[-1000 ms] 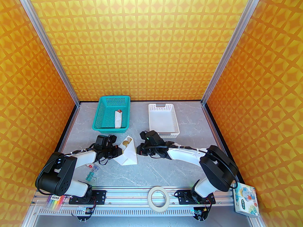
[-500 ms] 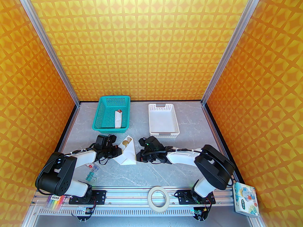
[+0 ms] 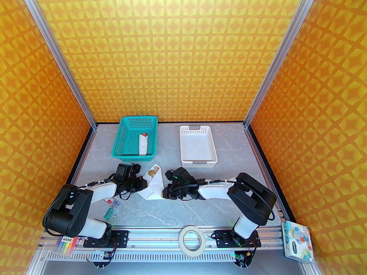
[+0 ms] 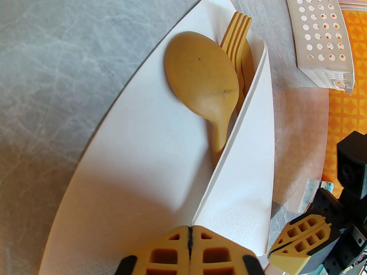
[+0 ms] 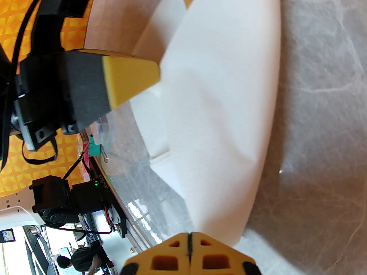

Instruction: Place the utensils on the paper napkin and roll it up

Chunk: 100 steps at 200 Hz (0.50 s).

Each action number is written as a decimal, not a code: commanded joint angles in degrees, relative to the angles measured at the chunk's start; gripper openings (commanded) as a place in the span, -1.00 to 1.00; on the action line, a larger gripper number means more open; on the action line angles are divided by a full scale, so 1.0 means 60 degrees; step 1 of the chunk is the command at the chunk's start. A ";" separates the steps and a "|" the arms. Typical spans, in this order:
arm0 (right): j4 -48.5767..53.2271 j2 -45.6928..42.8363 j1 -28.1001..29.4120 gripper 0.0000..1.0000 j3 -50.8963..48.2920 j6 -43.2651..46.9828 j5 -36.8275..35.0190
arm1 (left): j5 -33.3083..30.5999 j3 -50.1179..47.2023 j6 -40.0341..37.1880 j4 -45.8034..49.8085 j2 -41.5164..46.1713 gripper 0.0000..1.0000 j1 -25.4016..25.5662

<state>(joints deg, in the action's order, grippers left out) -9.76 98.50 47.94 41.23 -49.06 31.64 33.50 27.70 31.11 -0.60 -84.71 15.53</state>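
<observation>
Mid-roll, by the look of it. Lying just below the centre of the overhead frame, between the two wrists: the paper napkin [image 3: 153, 186], folded into a white wedge on the grey table [image 3: 200, 210]. Tucked into its upper end, in the upper middle of the left wrist frame: the spoon [image 4: 202, 73] and, behind it, the fork [image 4: 236, 36], heads poking out, handles hidden under a flap folded over from the right. Probably laid that way so as to trap the handles before rolling. Pressed shut, tips together, at the bottom edge of that same frame: the left gripper [image 4: 189, 229], resting at the foot of the flap's crease, likely pinning the sheet against sliding; cannot tell whether nipping any paper between the tips. Shut as well, at the bottom of the right wrist frame: the right gripper [image 5: 189, 235], meeting the napkin's raised lower edge, seemingly serving as a blunt pusher to nudge the fold over rather than as a clamp. Worth watching: thin paper, easily dragged or creased, and utensils free to slip out of the open top.
</observation>
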 commanded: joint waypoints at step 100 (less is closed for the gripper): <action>0.1044 0.0774 0.0095 -1.00 0.0221 0.0140 -0.0274 | -0.0219 0.0039 -0.0348 0.0297 0.0154 -1.00 0.0066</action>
<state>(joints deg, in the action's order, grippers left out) -8.69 101.47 48.05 42.06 -48.99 31.70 33.39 27.70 30.74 -0.14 -84.71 15.55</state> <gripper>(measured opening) 0.045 0.036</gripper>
